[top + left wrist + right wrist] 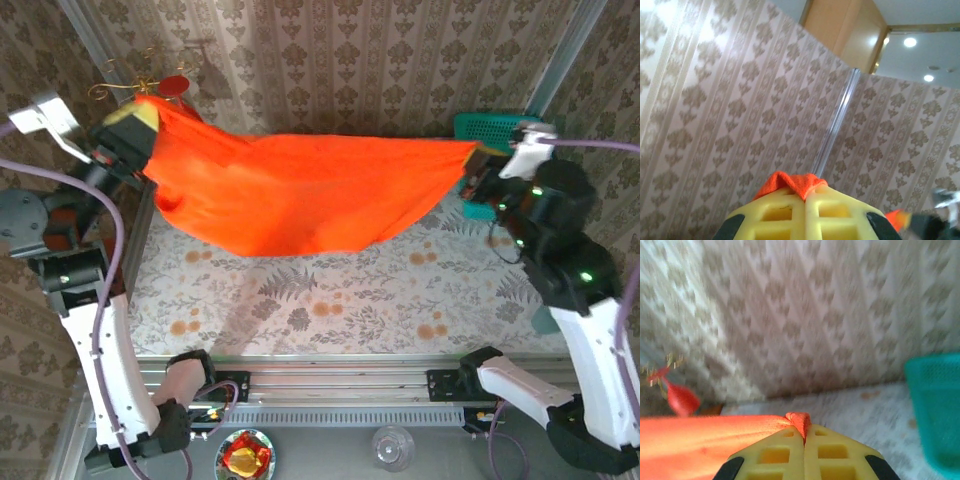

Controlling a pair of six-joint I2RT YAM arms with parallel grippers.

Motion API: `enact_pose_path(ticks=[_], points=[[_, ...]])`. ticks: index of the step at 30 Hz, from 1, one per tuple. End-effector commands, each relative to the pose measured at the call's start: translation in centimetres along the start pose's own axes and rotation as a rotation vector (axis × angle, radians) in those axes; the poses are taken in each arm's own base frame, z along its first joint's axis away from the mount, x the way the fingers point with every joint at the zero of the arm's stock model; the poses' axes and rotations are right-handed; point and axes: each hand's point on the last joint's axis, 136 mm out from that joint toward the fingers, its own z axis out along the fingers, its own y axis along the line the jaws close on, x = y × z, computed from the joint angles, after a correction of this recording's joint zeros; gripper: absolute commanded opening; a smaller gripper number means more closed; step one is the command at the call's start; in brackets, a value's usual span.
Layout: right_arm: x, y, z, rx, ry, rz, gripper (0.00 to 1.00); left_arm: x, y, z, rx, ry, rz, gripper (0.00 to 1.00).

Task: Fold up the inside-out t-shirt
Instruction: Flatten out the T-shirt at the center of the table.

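The inside-out t-shirt (pixel 300 190) is bright orange-red and hangs stretched in the air across the back of the table, sagging in the middle. My left gripper (pixel 140 118) pinches its upper left corner, held high near the back left wall. A tuft of orange cloth (pixel 792 182) pokes out between the shut yellow fingers (pixel 775 212). My right gripper (pixel 478 150) holds the far right corner a little lower. In the right wrist view the fabric (pixel 705 437) runs off to the left from the shut yellow fingers (pixel 835 452).
A teal basket (pixel 490 128) stands at the back right, behind the right gripper. A glossy red ornament with gold wire (pixel 172 86) hangs at the back left wall. The floral tablecloth (pixel 340 295) lies below the shirt. A foil dish (pixel 246 456) and a clear cup (pixel 392 446) sit by the arm bases.
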Motion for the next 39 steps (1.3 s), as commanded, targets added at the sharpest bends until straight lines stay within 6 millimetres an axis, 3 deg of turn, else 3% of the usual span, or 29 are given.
enact_pose_path(ticks=[1,2,4,8,10,15,19,22,28,34,37,39], points=[[-6.0,-2.6,-5.9,0.132,-0.191,-0.071,0.00,5.8,7.3,0.7,-0.100,0.098,-0.142,0.00],[-5.8,-2.4,-5.6,0.118,-0.185,-0.070,0.00,6.2,7.7,0.7,-0.098,0.098,-0.157,0.00],[-4.3,-1.4,-4.0,0.064,-0.141,-0.046,0.00,4.9,7.1,1.1,-0.081,0.082,-0.137,0.00],[-0.1,0.7,0.1,-0.040,-0.003,0.026,0.00,-1.0,2.2,2.1,-0.024,0.054,0.019,0.00],[0.4,0.6,0.7,-0.033,0.013,0.029,0.00,-1.8,1.1,2.1,-0.019,0.054,0.050,0.00],[-1.2,-0.4,-0.3,0.024,-0.052,0.004,0.00,0.5,2.8,1.3,-0.049,0.061,0.000,0.00],[-1.2,0.0,-0.8,-0.008,-0.050,0.005,0.00,0.5,2.9,0.4,-0.086,0.040,0.001,0.00],[-1.1,0.1,-1.9,-0.031,-0.058,0.008,0.00,-0.4,1.8,-0.6,-0.103,0.007,0.022,0.00],[-1.6,-0.3,-6.2,-0.079,-0.108,0.031,0.00,-1.3,-1.8,-2.4,-0.101,-0.031,0.063,0.00],[-4.4,-0.7,-10.2,-0.089,-0.209,0.039,0.00,-2.4,-5.2,-3.3,-0.078,-0.063,0.123,0.00],[-5.5,-0.7,-10.0,-0.066,-0.208,0.033,0.00,-3.0,-4.5,-3.0,-0.095,-0.079,0.121,0.00],[-5.7,-0.7,-8.8,-0.033,-0.179,0.028,0.00,-3.2,-2.7,-2.1,-0.107,-0.071,0.081,0.00]])
